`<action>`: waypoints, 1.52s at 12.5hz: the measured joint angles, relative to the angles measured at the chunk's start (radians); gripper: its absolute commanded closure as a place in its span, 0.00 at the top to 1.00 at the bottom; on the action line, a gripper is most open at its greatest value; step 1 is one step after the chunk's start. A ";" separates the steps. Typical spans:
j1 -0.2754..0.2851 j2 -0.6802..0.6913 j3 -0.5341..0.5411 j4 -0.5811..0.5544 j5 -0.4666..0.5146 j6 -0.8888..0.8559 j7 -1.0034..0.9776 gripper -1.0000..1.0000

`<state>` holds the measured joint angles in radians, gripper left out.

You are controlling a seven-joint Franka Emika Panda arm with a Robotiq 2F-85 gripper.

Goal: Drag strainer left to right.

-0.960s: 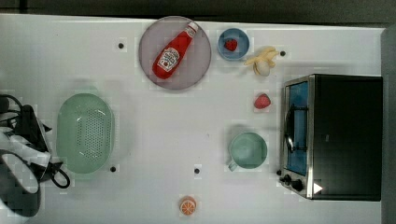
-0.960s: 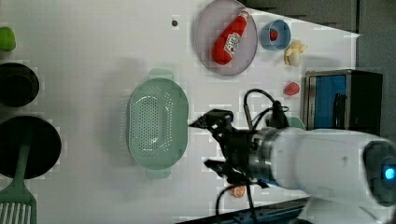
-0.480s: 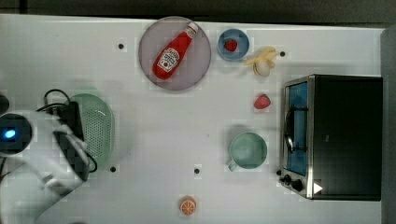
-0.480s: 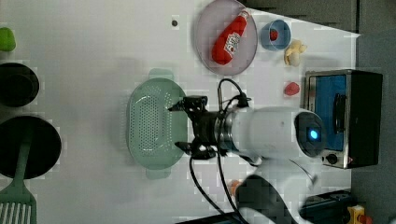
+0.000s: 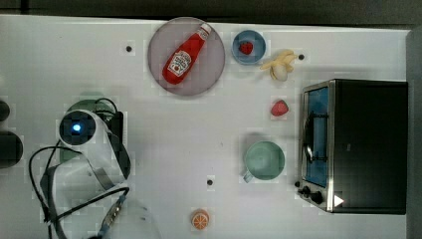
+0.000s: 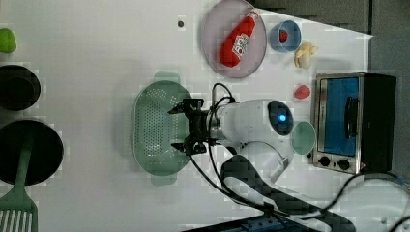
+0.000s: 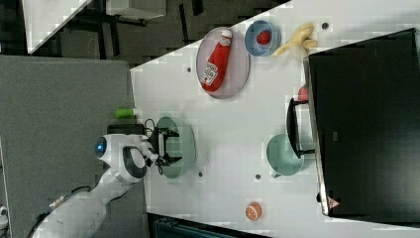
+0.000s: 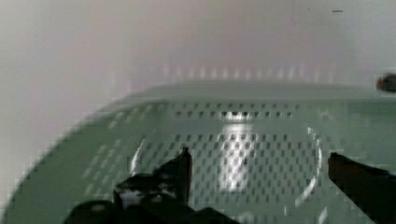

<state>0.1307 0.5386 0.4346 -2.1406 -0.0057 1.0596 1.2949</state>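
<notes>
The pale mint-green oval strainer (image 6: 157, 128) lies at the left view's middle left, holes showing in its base. My gripper (image 6: 180, 127) hangs open over the strainer's side nearest the arm, one finger (image 6: 177, 109) toward each end of that rim. The right view has the gripper (image 7: 171, 146) above the strainer (image 7: 184, 141) too. In the wrist view the perforated strainer base (image 8: 243, 140) lies between the spread fingers (image 8: 180, 170), with nothing gripped. From the top view, the arm covers most of the strainer (image 5: 89, 101). I cannot tell whether the fingers touch it.
A green mug (image 5: 263, 160) stands beside a toaster oven (image 5: 356, 144) at the top view's right. A plate with a ketchup bottle (image 5: 185, 55), a blue bowl (image 5: 248, 47), a banana (image 5: 278, 64), a strawberry (image 5: 279, 107) and an orange half (image 5: 200, 219) lie around. Dark pans (image 6: 26, 150) sit at the left view's left.
The arm has swung in from the table's edge over the strainer, bringing the gripper down above its bowl. The strainer has not moved.
</notes>
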 measured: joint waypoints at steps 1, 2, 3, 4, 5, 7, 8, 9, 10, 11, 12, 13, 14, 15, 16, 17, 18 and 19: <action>0.040 0.019 -0.047 0.000 0.002 0.000 0.003 1.00; 0.068 0.039 -0.079 0.002 0.005 0.011 0.006 1.00; 0.088 0.059 -0.102 0.002 0.004 0.042 0.007 1.00; 0.102 0.079 -0.115 0.006 -0.006 0.068 0.008 1.00; 0.127 0.089 -0.141 0.023 -0.007 0.064 0.009 1.00; 0.176 0.078 -0.189 0.031 0.003 0.059 0.008 1.00; 0.179 0.075 -0.190 0.033 -0.004 0.056 0.008 1.00; 0.184 0.065 -0.196 0.023 -0.005 0.059 0.008 1.00; 0.190 0.050 -0.203 0.010 0.008 0.055 0.010 1.00; 0.186 0.040 -0.199 0.008 0.016 0.041 0.012 1.00; 0.185 0.023 -0.199 0.002 0.013 0.049 0.010 1.00; 0.186 0.006 -0.204 -0.012 -0.001 0.074 0.009 1.00; 0.184 -0.004 -0.211 -0.027 -0.006 0.084 0.009 1.00; 0.173 -0.010 -0.212 -0.047 -0.006 0.084 -0.002 1.00; 0.159 -0.020 -0.218 -0.072 -0.006 0.079 -0.025 1.00; 0.145 -0.026 -0.231 -0.088 -0.004 0.064 -0.047 1.00; 0.134 -0.038 -0.249 -0.105 0.003 0.058 -0.058 1.00; 0.108 -0.049 -0.255 -0.119 0.003 0.060 -0.068 1.00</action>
<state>0.2383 0.4897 0.1792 -2.2598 -0.0026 1.1191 1.2266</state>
